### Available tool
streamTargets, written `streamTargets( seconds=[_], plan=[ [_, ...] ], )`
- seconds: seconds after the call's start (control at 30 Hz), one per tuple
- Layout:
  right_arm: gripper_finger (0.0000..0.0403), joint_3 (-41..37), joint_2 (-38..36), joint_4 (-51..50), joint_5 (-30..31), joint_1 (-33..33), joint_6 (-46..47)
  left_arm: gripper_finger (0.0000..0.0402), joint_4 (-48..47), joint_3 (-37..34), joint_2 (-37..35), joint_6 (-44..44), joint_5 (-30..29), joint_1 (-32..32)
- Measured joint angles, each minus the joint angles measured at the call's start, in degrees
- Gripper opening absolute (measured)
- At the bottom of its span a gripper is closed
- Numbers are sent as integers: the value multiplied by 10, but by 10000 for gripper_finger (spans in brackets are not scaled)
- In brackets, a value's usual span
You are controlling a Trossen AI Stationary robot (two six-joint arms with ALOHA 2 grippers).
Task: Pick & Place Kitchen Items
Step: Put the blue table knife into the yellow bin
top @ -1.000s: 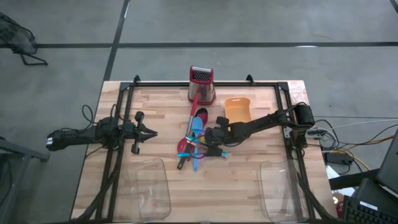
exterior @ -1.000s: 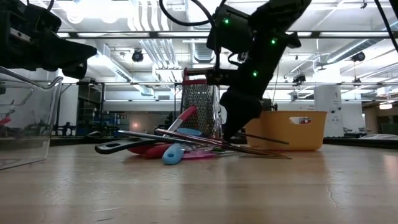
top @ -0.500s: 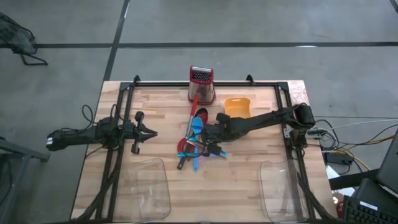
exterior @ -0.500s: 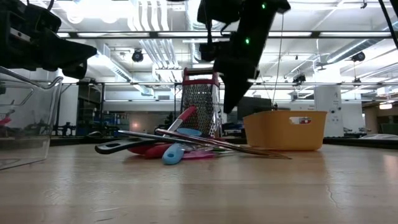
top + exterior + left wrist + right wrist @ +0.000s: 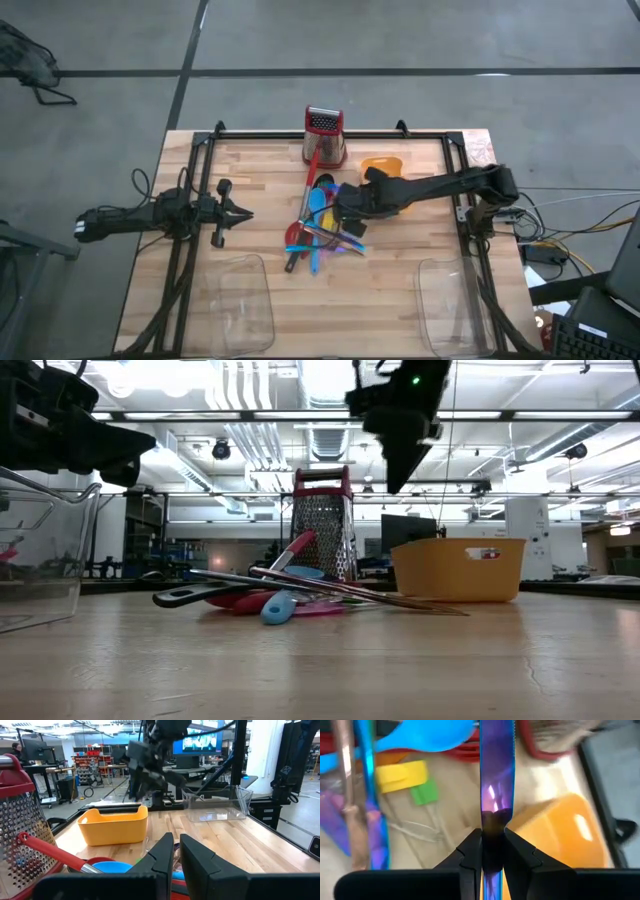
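1. High view. The right hand (image 5: 345, 205) hangs over the 3 o'clock edge of the utensil pile (image 5: 312, 235) at mid-surface. The pile's long axis runs 12 to 6 o'clock. The left hand (image 5: 240, 213) waits well off at 9 o'clock, so the right arm is the nearer. The right clear tray (image 5: 445, 300) lies at 5 o'clock from the right hand. Against the earlier frame, the right hand has drawn back toward 12 o'clock.
2. Low view. The right hand (image 5: 398, 465) is high above the pile (image 5: 290, 595), where earlier it sat down among the handles. The grater (image 5: 322, 530) and yellow bin (image 5: 458, 568) stand behind.
3. Left wrist view. The left hand (image 5: 174, 847) is all but closed, a slit between its fingers, and holds nothing.
4. Right wrist view. The right hand (image 5: 493, 845) is pinched tight on a purple knife (image 5: 496, 770), whose blade runs straight ahead of the fingers. The blue spoon (image 5: 435, 735) and yellow bin (image 5: 555, 835) lie below.
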Motion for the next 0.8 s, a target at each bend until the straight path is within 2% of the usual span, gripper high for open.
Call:
streamTargets(
  seconds=[0.17, 0.4, 0.67, 0.8],
  plan=[
    [61, -38, -65, -3, 33, 1, 57, 39, 0, 0, 0, 0, 0, 0],
    [51, -117, -154, 12, 94, -11, 142, 39, -1, 0, 0, 0, 0, 0],
    [67, -243, -219, 143, 104, -64, 151, 39, -1, 0, 0, 0, 0, 0],
    [59, -295, -234, 198, 101, -88, 151, 39, -1, 0, 0, 0, 0, 0]
  ],
)
